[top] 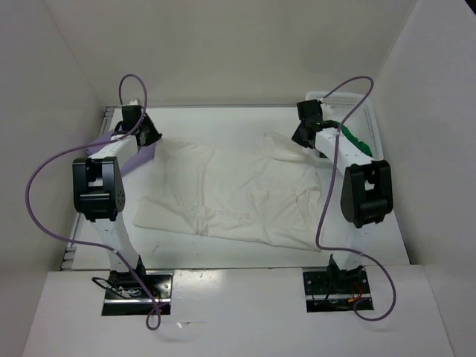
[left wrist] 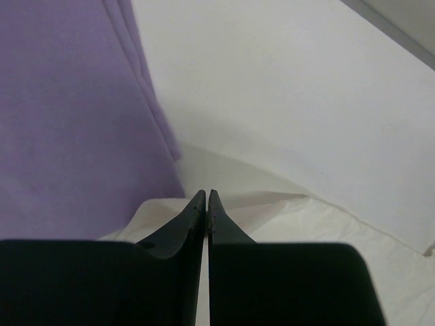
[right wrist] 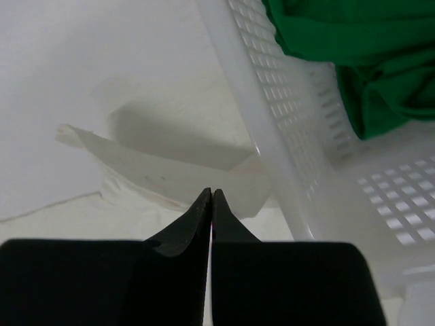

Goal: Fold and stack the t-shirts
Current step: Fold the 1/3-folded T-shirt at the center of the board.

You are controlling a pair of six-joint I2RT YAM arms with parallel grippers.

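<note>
On a white table (top: 223, 256), a white cloth t-shirt (top: 238, 193) is spread at centre, its upper corners pinched by the left gripper (left wrist: 206, 197) and right gripper (right wrist: 210, 193). A lavender purple t-shirt (left wrist: 68, 102) is laid upper left; a bright green t-shirt (right wrist: 353, 54) is bundled in a white perforated plastic basket (right wrist: 272, 115) upper right.

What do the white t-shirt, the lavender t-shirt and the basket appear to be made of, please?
White t-shirt: soft matte cloth, likely cotton knit; it lies creased and rumpled. Lavender t-shirt: similar matte cloth, with soft layered folds. Basket: apparently moulded plastic, slightly glossy, its walls a stiff perforated grid.
</note>
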